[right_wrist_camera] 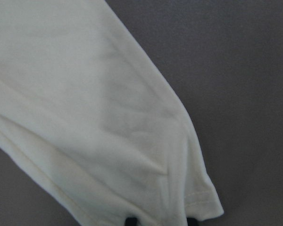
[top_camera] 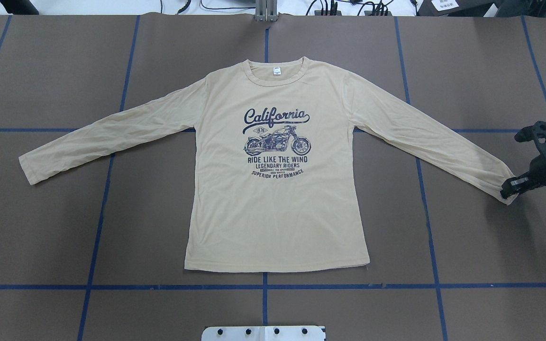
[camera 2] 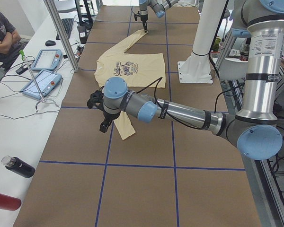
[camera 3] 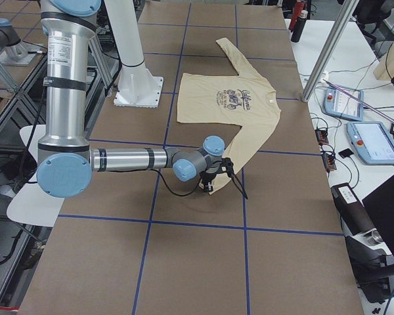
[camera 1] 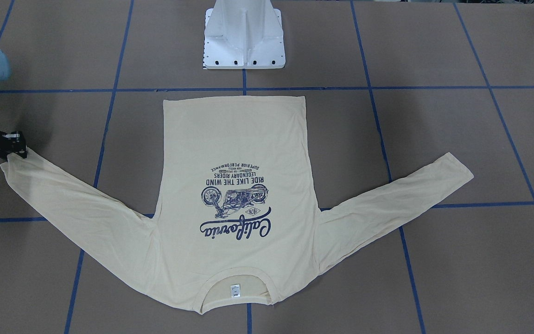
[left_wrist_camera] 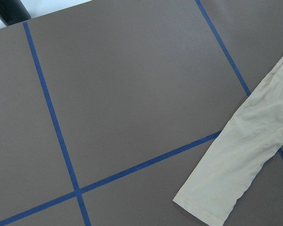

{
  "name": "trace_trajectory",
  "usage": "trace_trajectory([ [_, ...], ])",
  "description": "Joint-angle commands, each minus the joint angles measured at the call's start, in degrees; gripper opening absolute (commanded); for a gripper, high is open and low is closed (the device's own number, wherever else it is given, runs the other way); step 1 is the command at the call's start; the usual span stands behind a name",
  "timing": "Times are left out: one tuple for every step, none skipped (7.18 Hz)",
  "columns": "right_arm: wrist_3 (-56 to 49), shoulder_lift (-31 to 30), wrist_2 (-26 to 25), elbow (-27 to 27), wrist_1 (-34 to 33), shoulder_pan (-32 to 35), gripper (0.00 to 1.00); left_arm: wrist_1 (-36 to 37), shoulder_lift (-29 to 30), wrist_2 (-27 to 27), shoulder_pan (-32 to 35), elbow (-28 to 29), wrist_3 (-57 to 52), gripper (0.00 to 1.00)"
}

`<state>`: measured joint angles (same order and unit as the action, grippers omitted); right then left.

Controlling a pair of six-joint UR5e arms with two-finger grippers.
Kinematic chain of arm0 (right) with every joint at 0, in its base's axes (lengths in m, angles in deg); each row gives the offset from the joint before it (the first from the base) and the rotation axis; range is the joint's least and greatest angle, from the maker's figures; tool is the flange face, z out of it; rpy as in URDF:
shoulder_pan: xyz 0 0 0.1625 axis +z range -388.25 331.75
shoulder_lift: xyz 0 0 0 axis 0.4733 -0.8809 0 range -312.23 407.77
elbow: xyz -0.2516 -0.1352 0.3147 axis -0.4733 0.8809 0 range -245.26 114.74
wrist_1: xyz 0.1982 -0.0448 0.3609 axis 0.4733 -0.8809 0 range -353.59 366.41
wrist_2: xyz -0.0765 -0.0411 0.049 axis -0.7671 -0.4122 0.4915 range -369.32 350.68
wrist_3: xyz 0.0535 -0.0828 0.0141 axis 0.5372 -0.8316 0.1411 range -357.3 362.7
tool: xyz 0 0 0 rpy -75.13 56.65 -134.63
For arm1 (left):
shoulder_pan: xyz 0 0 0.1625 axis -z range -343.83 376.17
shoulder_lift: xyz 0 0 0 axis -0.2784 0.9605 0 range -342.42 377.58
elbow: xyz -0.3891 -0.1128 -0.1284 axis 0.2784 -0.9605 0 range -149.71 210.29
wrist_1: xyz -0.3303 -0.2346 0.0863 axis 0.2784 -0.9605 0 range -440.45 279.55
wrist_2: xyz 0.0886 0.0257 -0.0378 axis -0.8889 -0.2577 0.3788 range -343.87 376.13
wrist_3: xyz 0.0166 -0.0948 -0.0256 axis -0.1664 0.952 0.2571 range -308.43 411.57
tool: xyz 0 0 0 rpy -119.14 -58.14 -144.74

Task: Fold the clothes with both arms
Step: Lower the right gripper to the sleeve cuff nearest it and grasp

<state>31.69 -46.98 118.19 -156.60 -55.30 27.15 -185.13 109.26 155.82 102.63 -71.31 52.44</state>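
Observation:
The cream-yellow long-sleeved shirt [top_camera: 273,208] lies flat and print-up on the brown table, both sleeves spread outwards. My right gripper [top_camera: 507,188] is down at the end of the robot-right sleeve, also seen at the front-facing view's left [camera 1: 16,150]. In the right wrist view its two fingertips [right_wrist_camera: 130,221] are closing on the puckered cuff [right_wrist_camera: 179,179]. My left gripper [camera 2: 104,126] hovers above the other sleeve's cuff [left_wrist_camera: 212,197]; it shows only in the exterior left view, so I cannot tell whether it is open or shut.
The white pedestal base [camera 1: 244,37] stands just behind the shirt's hem. Blue tape lines [top_camera: 263,286] cross the table. On a side bench are two control tablets [camera 2: 42,80] and a black bottle [camera 2: 16,166]; a person [camera 2: 2,38] sits there.

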Motion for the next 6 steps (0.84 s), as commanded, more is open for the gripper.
trace_trajectory([
  [-0.2, 0.3, 0.5, -0.5, 0.0, 0.1, 0.03, 0.0, 0.0, 0.0, -0.1, 0.0, 0.1, 0.99],
  [-0.1, 0.3, 0.6, -0.7, 0.0, 0.2, 0.0, 0.1, 0.0, 0.0, -0.1, 0.0, 0.2, 0.99],
  [-0.3, 1.3, 0.9, -0.6, -0.3, 1.3, 0.0, 0.1, 0.0, 0.1, -0.1, 0.0, 0.2, 0.99],
  [-0.3, 1.5, 1.5, -0.6, -0.3, 2.0, 0.0, 0.1, 0.0, 0.1, -0.1, 0.1, 0.2, 0.99],
  [-0.3, 1.6, 2.3, -1.1, 0.1, 3.2, 0.0, 0.1, 0.0, 0.1, -0.1, 0.0, 0.2, 0.99],
  [-0.3, 0.5, 2.6, -3.6, 0.7, 4.7, 0.0, 0.2, -0.1, 1.2, -0.1, 0.0, 0.3, 0.99],
])
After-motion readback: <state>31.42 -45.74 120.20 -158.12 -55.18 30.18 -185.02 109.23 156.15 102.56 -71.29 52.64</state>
